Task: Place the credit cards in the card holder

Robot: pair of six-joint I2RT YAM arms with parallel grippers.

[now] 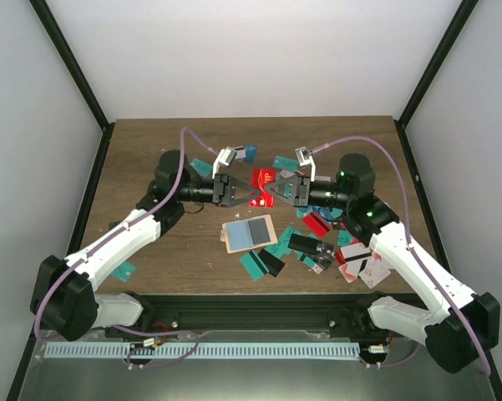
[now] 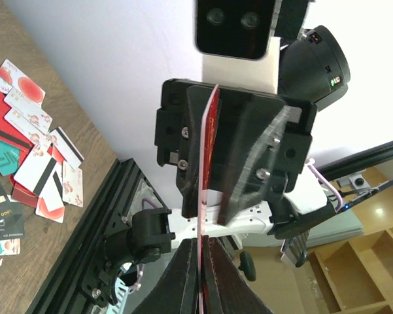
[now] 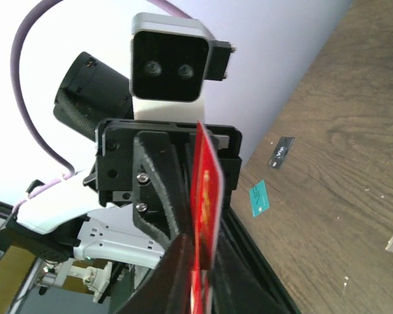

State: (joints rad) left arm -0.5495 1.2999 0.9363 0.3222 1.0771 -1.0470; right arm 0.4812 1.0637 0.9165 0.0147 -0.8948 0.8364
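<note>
I'm pinching one flat red plastic credit card (image 1: 261,185) above the table (image 1: 150,167) with left claw (image 1: 238,189) and right claw (image 1: 271,191) both. Tan folding card holder (image 1: 248,233) is lying open at 6 o'clock from them, left arm looking marginally nearer.

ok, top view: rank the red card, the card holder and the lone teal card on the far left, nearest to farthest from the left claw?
1. red card: pinched in the left claw, mid-table.
2. card holder: just below it, toward the bases.
3. teal card: far left, toward the near edge.
</note>
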